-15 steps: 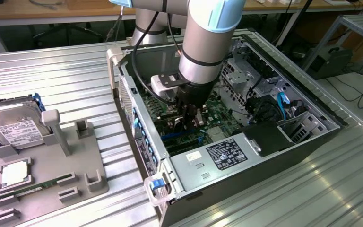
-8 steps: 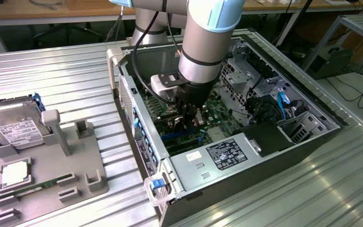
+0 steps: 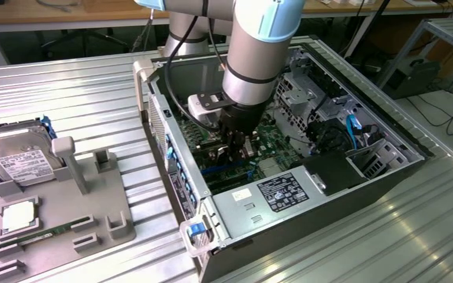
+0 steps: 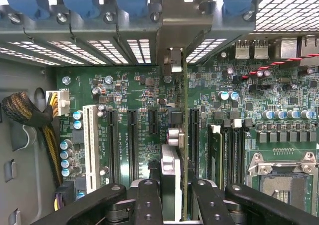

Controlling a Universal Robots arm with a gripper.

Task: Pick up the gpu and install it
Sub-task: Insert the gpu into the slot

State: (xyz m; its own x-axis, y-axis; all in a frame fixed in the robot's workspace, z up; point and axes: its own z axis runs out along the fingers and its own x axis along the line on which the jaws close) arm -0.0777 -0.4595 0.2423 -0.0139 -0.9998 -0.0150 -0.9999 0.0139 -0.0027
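The gpu [image 4: 184, 135] stands on edge between my fingers, its thin board running down toward the motherboard [image 4: 144, 90]. Its silver bracket [image 4: 182, 33] sits against the rear slot openings of the case. My gripper [image 4: 175, 202] is shut on the card, with black fingers [image 4: 148, 200] on either side of it. The card hangs over the black expansion slots [image 4: 193, 135] in the middle of the board. In the exterior view my gripper [image 3: 237, 154] reaches deep into the open computer case [image 3: 384, 132], and the arm hides most of the card.
A white slot [image 4: 90, 145] and a braided cable bundle [image 4: 22, 113] lie to one side, the memory slots [image 4: 229, 153] and CPU socket [image 4: 284, 180] to the other. Outside the case, a grey fixture [image 3: 104, 206] holds a hard drive [image 3: 18, 159] and a green memory stick [image 3: 42, 234].
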